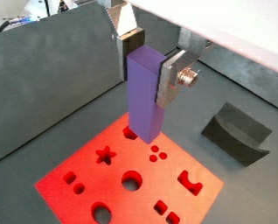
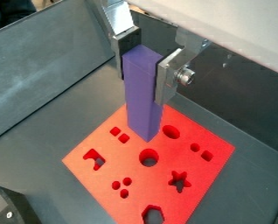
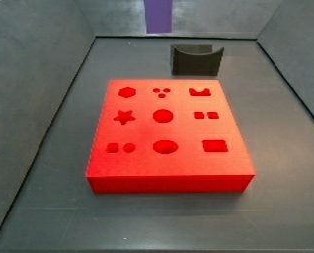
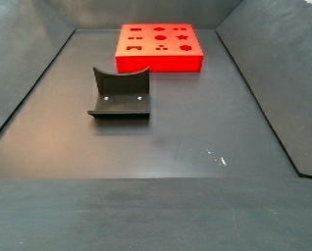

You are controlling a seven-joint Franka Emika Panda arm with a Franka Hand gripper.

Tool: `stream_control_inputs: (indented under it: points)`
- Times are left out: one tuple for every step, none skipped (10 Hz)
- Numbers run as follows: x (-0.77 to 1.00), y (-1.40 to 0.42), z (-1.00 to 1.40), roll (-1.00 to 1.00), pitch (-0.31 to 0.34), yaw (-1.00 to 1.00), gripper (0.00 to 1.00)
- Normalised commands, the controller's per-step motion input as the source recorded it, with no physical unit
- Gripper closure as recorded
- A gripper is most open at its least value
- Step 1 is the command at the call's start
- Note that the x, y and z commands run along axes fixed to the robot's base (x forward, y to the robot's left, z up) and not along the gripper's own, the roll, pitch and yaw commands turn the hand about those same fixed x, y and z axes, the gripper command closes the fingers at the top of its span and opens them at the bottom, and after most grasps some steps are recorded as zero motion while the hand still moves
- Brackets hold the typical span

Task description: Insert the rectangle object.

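I see red block (image 3: 169, 133) mid-floor in side view, shaped holes on top. Dark curved holder (image 3: 196, 59) at 1 o'clock of block, apart from it. Purple-blue rectangle object (image 3: 159, 14) hangs at 12 o'clock, above floor. Both wrist views: gripper (image 1: 146, 63) clamped on rectangle object (image 2: 142, 87), bar upright, lower end over block (image 1: 129, 178), contact unclear.

Gripper (image 1: 153, 74) high above red block (image 3: 167, 133), clamped on bar (image 1: 144, 94); clear air beneath. Curved holder (image 4: 121, 95) mid-floor, well apart from block. Open floor toward near edge. Grey walls (image 4: 22, 69) along both sides.
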Motion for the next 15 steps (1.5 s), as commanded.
stream_control_inputs:
  points:
    - [0.37, -0.06, -0.32, -0.08, 0.0, -0.13, 1.0]
    - [0.5, -0.24, -0.61, -0.12, -0.033, -0.14, 1.0]
    - [0.54, -0.32, -0.64, -0.18, -0.094, -0.16, 1.0]
    - [0.57, -0.35, -0.65, -0.16, -0.093, -0.13, 1.0]
    - [0.67, -0.51, -0.55, -0.02, -0.031, -0.06, 1.0]
    - [0.71, -0.61, -0.45, 0.15, 0.039, 0.0, 1.0]
    - [0.7, -0.54, -0.44, 0.29, 0.119, 0.0, 1.0]
    - [0.81, -0.46, -0.29, 0.16, 0.104, 0.03, 1.0]
    - [0.86, -0.44, -0.27, 0.04, 0.033, 0.13, 1.0]
    - [0.85, -0.44, -0.34, 0.01, 0.0, 0.2, 1.0]
    - [0.87, -0.44, -0.34, 0.03, 0.0, 0.18, 1.0]
    - [0.89, -0.4, -0.33, 0.08, 0.0, 0.17, 1.0]
    - [0.91, -0.22, -0.24, 0.17, 0.003, 0.16, 1.0]
    - [0.92, -0.12, -0.21, 0.26, 0.043, 0.14, 1.0]
    - [0.91, -0.1, -0.18, 0.33, 0.064, 0.13, 1.0]
